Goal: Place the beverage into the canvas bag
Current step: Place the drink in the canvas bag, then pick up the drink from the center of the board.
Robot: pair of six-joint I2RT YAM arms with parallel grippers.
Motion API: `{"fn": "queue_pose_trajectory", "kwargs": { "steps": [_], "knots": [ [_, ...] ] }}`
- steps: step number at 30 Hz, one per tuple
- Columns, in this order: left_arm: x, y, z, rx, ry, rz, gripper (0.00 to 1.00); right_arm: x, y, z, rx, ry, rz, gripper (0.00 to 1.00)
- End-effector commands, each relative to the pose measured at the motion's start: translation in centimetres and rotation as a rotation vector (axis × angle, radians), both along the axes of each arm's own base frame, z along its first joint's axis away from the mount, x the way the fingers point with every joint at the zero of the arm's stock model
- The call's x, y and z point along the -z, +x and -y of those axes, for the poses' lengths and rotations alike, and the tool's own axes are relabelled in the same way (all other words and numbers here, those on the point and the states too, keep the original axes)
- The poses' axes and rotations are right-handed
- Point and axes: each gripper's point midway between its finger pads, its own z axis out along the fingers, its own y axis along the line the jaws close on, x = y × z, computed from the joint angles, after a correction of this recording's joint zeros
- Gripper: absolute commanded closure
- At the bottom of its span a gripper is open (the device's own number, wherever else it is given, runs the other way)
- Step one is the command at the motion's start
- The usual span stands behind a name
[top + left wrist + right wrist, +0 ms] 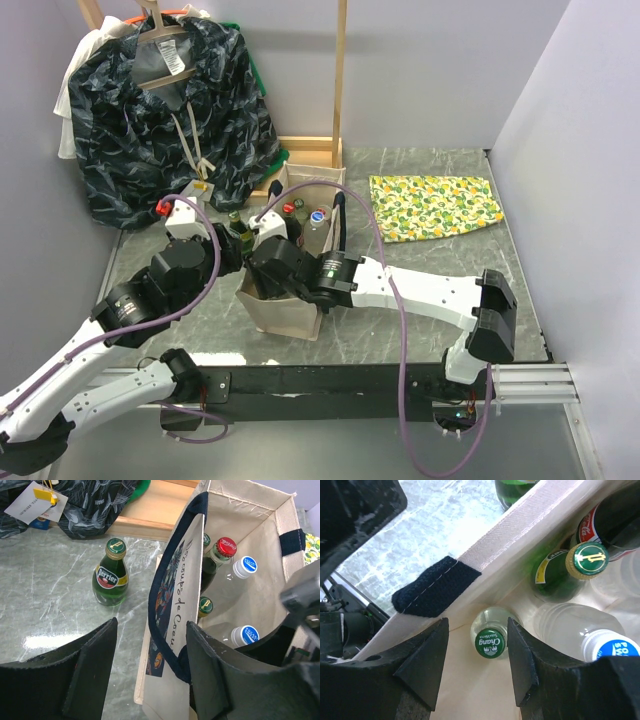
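Marble top (430, 535): right tool (476, 640), jaws apart, straddles Chang bottle (489, 641) inside canvas bag (535, 535), prob. untouched.

Beige for the tall boxy canvas bag (250, 510), navy on its strap handles (192, 517), a blue-and-orange floral print with dark script down one side; deep green glass, gold cap on the small Perrier bottle (110, 577); red cap (226, 546), blue-and-white caps (246, 566) inside; grey veined marble desk (50, 595); yellow lemon-and-leaf print cloth (435, 207); dark blue wavy-patterned garment (165, 110).
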Motion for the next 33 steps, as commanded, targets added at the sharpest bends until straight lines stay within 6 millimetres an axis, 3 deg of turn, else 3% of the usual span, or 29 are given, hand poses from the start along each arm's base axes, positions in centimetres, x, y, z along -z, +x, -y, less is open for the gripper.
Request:
{"fn": "queue_pose_trajectory", "kwargs": {
  "steps": [1, 6, 9, 15, 24, 33],
  "knots": [
    [-0.9, 0.2, 0.3, 0.009, -0.017, 0.024, 0.38, -6.0, -0.1, 0.0, 0.012, 0.163, 0.065, 0.42],
    [-0.9, 0.3, 0.5, 0.010, -0.014, 0.024, 0.38, -8.2, 0.4, 1.1, 0.051, 0.243, 0.120, 0.42],
    [-0.8, 0.4, 0.5, 0.008, -0.011, 0.023, 0.37, -10.6, 0.4, 2.2, 0.067, 0.308, 0.159, 0.41],
    [-1.0, 0.5, 0.8, 0.013, -0.023, 0.025, 0.35, -12.9, 0.9, 4.3, 0.115, 0.341, 0.213, 0.40],
    [0.2, 1.6, 0.3, -0.082, -0.002, -0.015, 0.33, -13.2, 1.9, 8.4, 0.237, 0.319, 0.265, 0.38],
    [0.1, 6.2, -1.0, -0.168, -0.096, -0.036, 0.34, -12.3, 2.4, 9.9, 0.269, 0.305, 0.257, 0.37]
  ]
}}
